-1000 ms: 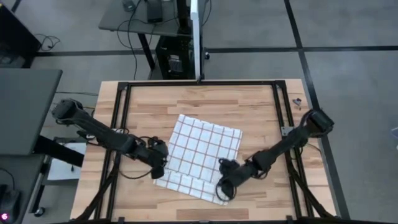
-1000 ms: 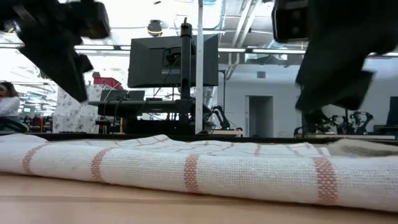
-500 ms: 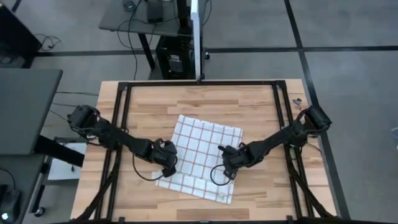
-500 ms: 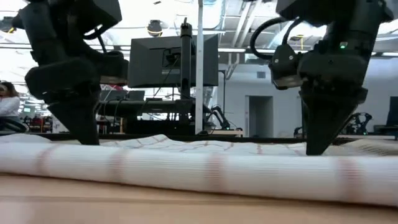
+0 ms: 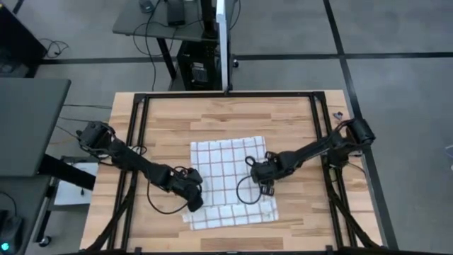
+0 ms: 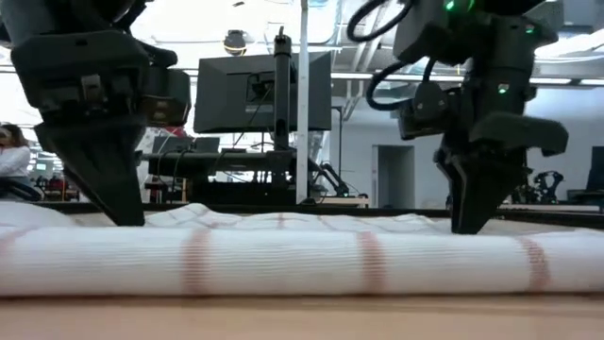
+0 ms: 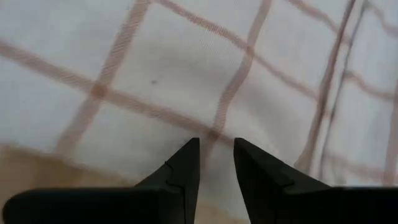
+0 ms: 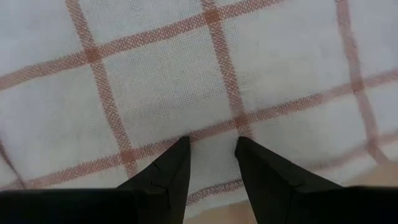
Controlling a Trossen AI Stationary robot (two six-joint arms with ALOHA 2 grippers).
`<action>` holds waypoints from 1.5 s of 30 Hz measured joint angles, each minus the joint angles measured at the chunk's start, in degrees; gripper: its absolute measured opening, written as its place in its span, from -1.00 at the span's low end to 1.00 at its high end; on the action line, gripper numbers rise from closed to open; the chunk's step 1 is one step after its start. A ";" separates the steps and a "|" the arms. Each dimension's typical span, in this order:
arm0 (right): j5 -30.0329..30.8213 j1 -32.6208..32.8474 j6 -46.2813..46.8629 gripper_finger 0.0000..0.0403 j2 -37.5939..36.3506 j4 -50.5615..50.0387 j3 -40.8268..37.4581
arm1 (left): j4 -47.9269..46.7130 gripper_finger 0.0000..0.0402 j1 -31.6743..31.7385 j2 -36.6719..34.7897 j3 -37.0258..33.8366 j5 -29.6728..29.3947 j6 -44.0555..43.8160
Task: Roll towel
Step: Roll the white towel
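A checked towel [image 5: 228, 180] lies on a pale wooden worktop [image 5: 283, 120]. The left gripper [image 7: 216, 149] and right gripper [image 8: 211, 144] press on it, jaws slightly apart. A monitor [image 6: 262, 93] stands behind.

A wooden plank table [image 5: 233, 117] carries the checked towel [image 5: 226, 159], its near edge rolled up.

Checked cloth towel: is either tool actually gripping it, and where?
Neither. Both tools, left and right, stand slightly open with fingertips pressed down on the white, red-lined cloth towel, no fabric pinched between them.
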 joint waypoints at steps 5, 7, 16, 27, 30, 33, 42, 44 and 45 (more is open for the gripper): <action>0.05 -0.15 0.13 -0.37 -8.07 -5.64 5.35 | -10.15 -0.59 0.15 -6.62 6.39 -0.03 6.82; -0.01 0.93 0.90 -0.37 -11.41 -6.15 7.07 | -11.57 -0.59 0.15 -9.46 8.88 -0.15 9.34; 1.66 0.22 -2.26 -0.30 -20.20 -1.85 11.53 | -16.64 -0.49 8.11 -16.26 15.70 0.46 26.78; 8.87 21.32 0.20 0.16 -13.02 -6.01 19.77 | -30.22 -0.16 -4.80 -6.13 33.16 -2.47 35.08; 16.15 29.05 6.07 0.17 -8.28 -5.21 19.75 | -30.49 -0.16 -10.24 -1.57 35.91 -11.14 30.18; 24.69 35.47 9.61 0.17 -2.62 -5.82 19.75 | -31.19 -0.16 -14.71 3.38 36.26 -15.03 22.94; 28.52 42.65 22.23 0.17 12.36 -5.69 19.73 | -21.89 -0.16 -21.83 19.03 37.86 -15.72 8.72; 28.63 43.18 25.19 0.16 14.05 -5.47 19.73 | -23.33 -0.16 -22.10 21.25 39.58 -15.85 7.60; 28.70 43.26 26.58 0.15 14.80 -5.45 19.73 | -24.41 -0.16 -22.10 22.24 40.20 -15.96 7.10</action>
